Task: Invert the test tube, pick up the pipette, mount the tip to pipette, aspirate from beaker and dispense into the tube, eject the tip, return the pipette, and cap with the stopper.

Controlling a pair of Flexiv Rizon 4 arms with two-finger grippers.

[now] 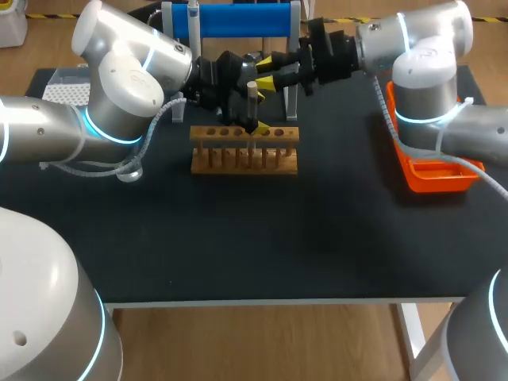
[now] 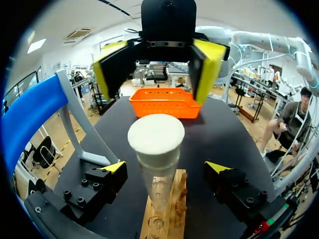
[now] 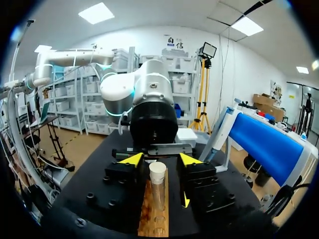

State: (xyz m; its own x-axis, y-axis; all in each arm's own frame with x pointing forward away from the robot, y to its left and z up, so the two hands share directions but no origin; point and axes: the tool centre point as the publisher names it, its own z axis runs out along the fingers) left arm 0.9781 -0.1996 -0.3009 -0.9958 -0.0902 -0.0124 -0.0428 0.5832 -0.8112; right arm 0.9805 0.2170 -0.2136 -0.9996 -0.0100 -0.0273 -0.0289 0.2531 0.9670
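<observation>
Station: black table [image 1: 278,238], with a light wooden rack with one row of holes [image 1: 244,151] near the far middle.

Task item: the clear glass test tube [image 2: 158,174] stands upright in a hole toward the middle of the rack's row. A round off-white stopper [image 2: 156,135] sits on its mouth.

Left gripper [image 2: 166,167]: we reach in low from the left, just above the rack. The fingers are spread and the test tube stands between them with a gap on each side, so there is no contact. Only one of their yellow tips [image 3: 185,199] shows in the right wrist view, beside the rack.

Right gripper [image 1: 274,71]: it comes in from the right at a higher level, facing the left one. Its yellow fingers [image 2: 209,64] are about half open, one to either side of the stopper and slightly above it, and touch neither stopper nor glass.

Other items:
- A blue-barred stand with grey legs [image 1: 238,20] is at the far edge behind the rack. What looks like the white pipette [image 1: 193,17] hangs at its left end.
- An orange plastic tray [image 1: 432,178] lies at the right side of the table.
- A white perforated box [image 1: 67,87] sits at the far left corner.
</observation>
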